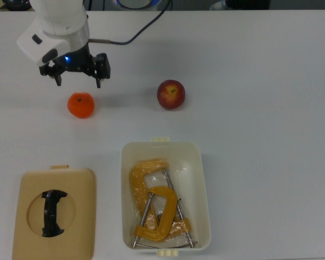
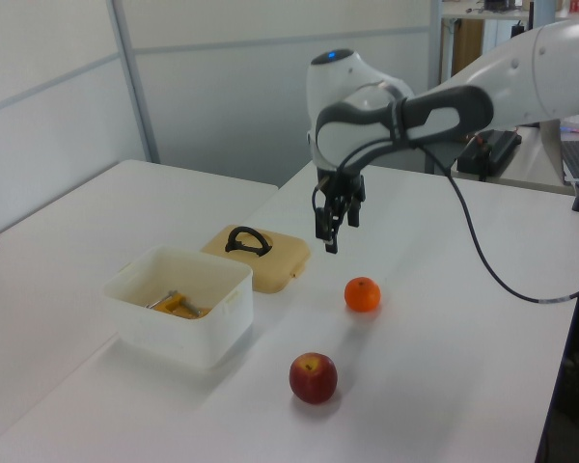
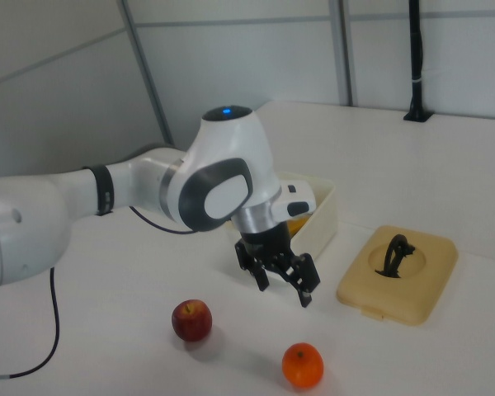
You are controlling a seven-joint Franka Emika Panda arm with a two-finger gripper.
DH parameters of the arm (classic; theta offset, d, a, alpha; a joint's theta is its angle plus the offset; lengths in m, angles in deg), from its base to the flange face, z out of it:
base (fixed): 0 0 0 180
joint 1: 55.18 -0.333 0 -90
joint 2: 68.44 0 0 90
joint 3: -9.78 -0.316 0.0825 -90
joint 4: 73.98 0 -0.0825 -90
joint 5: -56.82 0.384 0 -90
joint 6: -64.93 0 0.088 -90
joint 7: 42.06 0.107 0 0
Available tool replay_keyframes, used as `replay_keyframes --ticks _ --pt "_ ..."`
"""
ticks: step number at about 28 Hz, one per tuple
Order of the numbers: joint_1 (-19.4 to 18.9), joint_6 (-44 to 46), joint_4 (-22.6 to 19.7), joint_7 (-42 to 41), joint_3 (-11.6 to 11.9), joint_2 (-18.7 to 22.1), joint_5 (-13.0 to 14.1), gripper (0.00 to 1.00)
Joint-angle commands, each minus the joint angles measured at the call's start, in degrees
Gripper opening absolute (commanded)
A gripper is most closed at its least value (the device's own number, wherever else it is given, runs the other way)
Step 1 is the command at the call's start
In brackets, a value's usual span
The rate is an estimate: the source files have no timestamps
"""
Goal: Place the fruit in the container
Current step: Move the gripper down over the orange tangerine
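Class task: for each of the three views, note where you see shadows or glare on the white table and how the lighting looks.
Top view: even, soft light; a faint grey shadow by the mandarin. Left view: a soft shadow beside the apple and pale sheen on the table. Right view: dim shadows under both fruits; the gripper looks dark against the bright table.

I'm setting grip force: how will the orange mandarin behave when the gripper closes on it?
The mandarin is round and sits free on the bare table, so a nudge would likely roll it. Its skin looks smooth, so it may slip between the open gripper's narrow fingers. Probably light and soft; a gentle squeeze seems wise.
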Motion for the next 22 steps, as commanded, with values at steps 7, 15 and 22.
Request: replay_keyframes --ticks 7,15,22 --pt "-0.5 -12.2 -9.8 5.3 0.3 -0.9 -6.1 1.00" --pt "-0.5 -19.8 -15.9 10.0 0.3 -1.0 -11.6 1.00" --pt "-0.2 -24.9 -19.7 10.9 0.3 -1.1 -14.2 1.00"
